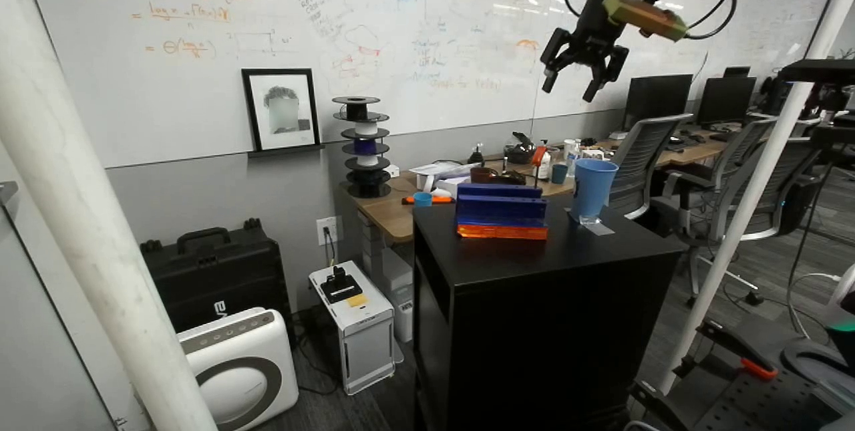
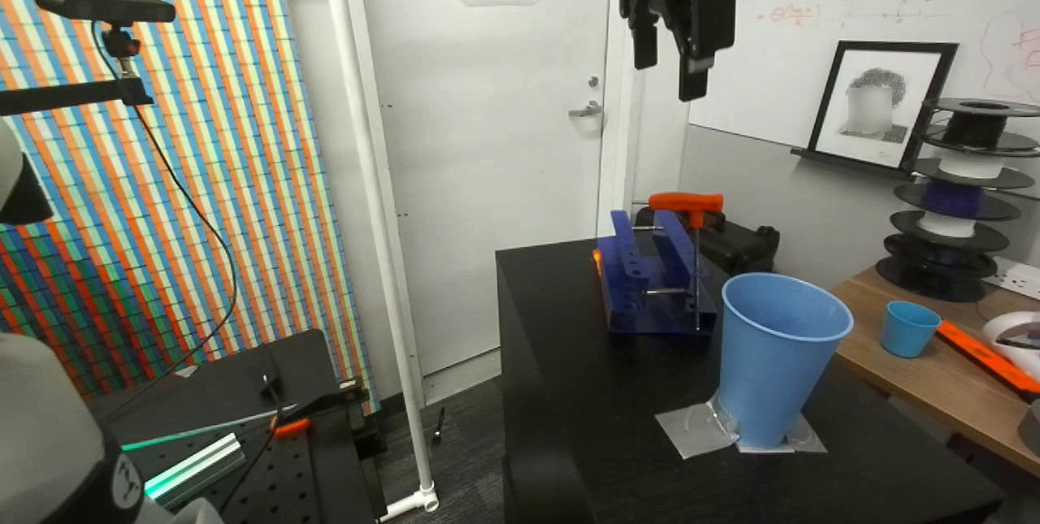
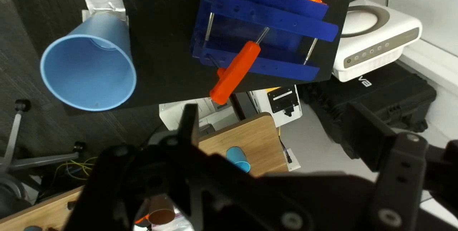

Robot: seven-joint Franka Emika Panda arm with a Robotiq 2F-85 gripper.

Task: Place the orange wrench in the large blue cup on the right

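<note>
The orange wrench is a T-handled tool with a thin metal shaft. Its handle shows in both exterior views (image 1: 538, 156) (image 2: 686, 201) and in the wrist view (image 3: 235, 73). It stands upright in a dark blue rack (image 2: 662, 305), its shaft down at the rack's end facing the cup. The large blue cup (image 2: 772, 370) stands upright on the black cabinet, taped at its base, beside the rack; it also shows in an exterior view (image 1: 593, 189) and the wrist view (image 3: 86, 77). My gripper (image 1: 569, 88) is open and empty, high above the rack and cup; its spread fingers show in the wrist view (image 3: 277, 130).
The black cabinet top (image 1: 534, 258) carries rack and cup. A wooden desk behind it holds a small blue cup (image 2: 910, 329), a stack of spools (image 1: 364, 147) and clutter. White poles (image 1: 748, 190) (image 2: 370, 183) stand nearby. A whiteboard (image 1: 441, 37) is behind the arm.
</note>
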